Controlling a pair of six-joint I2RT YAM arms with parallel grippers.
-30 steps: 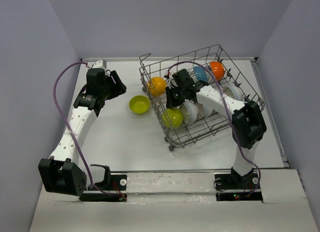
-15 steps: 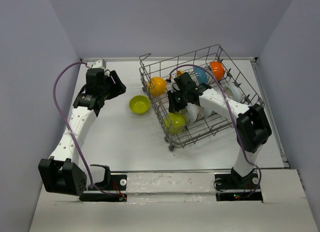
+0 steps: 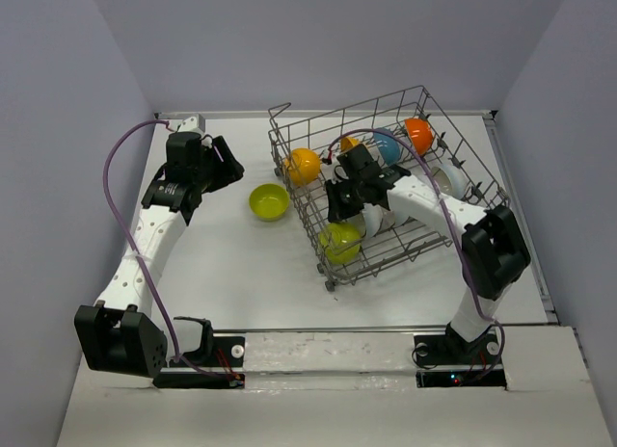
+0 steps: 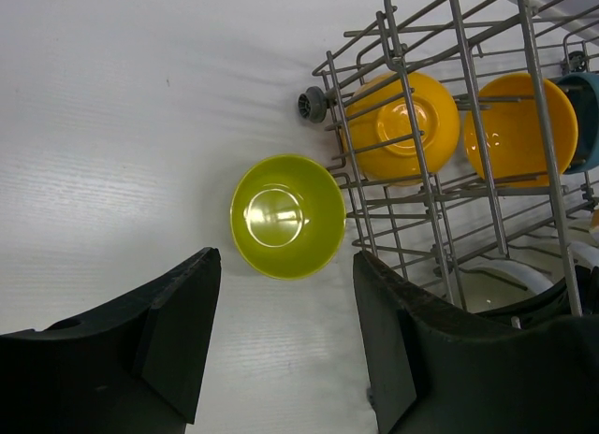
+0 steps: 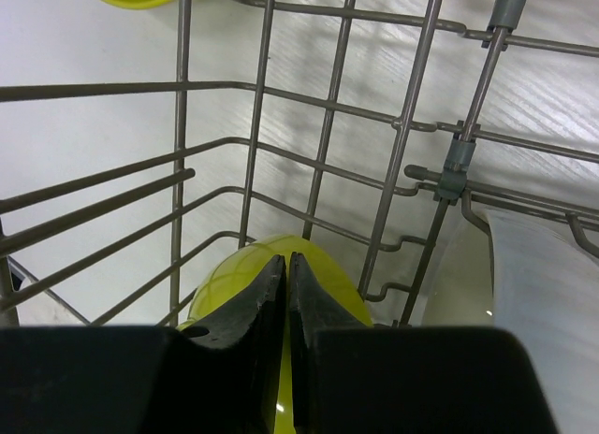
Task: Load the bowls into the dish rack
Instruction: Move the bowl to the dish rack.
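Observation:
The grey wire dish rack (image 3: 289,168) stands at the back right. My right gripper (image 3: 339,214) is inside it, shut on the rim of a lime green bowl (image 3: 340,243) held on edge at the rack's near left corner; in the right wrist view the fingertips (image 5: 287,266) pinch that bowl (image 5: 225,280). Three orange bowls (image 3: 303,165) (image 3: 418,134), a blue bowl (image 3: 388,144) and white bowls (image 3: 378,219) sit in the rack. A second lime green bowl (image 3: 269,201) (image 4: 287,216) stands upright on the table left of the rack. My left gripper (image 3: 229,168) (image 4: 285,340) is open and empty, hovering above it.
The rack's wire side (image 4: 426,186) is close to the right of the loose lime bowl. A white bowl (image 5: 533,275) stands just right of the held bowl. A purple cable (image 3: 111,177) loops beside the left arm.
My right gripper has carried the lime green bowl toward the rack's near left corner. The left arm and the loose lime bowl have not moved.

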